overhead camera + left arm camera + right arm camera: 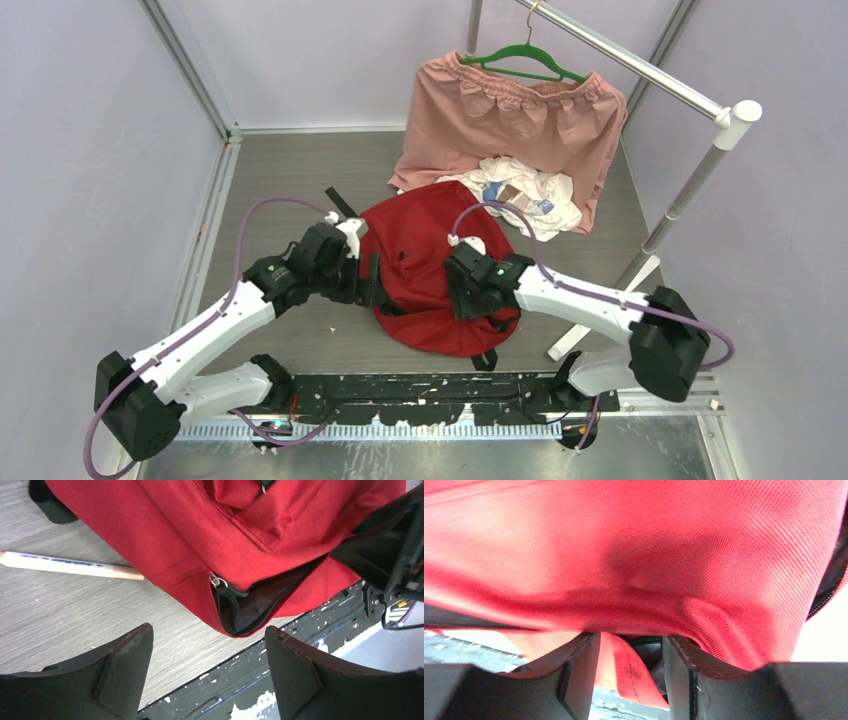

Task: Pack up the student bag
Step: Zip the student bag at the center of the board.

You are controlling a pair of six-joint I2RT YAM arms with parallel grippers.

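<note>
The student bag [425, 260] was seen in the top view lying flat at the middle of the grey table [300, 180], between the two wrists, with black straps showing at its upper-left and lower edges. Only that view took in the pink garment [510, 120] hung on a green hanger [525, 62] from the metal rail [640, 65], and the white printed cloth [530, 195] bunched just behind the bag.

The left gripper [352, 278] was placed at the bag's left edge. From the left wrist, its jaws were shown spread wide with nothing between them, above a partly unzipped black-lined opening [250, 610] at a corner of the bag. A metal zipper pull [218, 581] sat at the opening's upper end. A white pencil [70, 566], hidden from the top camera, lay on the table with its tip at the bag's edge.

The right gripper [470, 292] was set on the bag's lower right part. In the right wrist view the red fabric filled the frame and draped over the fingertips. A fold of the fabric [624, 672] hung between the half-parted jaws, but whether it was pinched could not be told.
</note>
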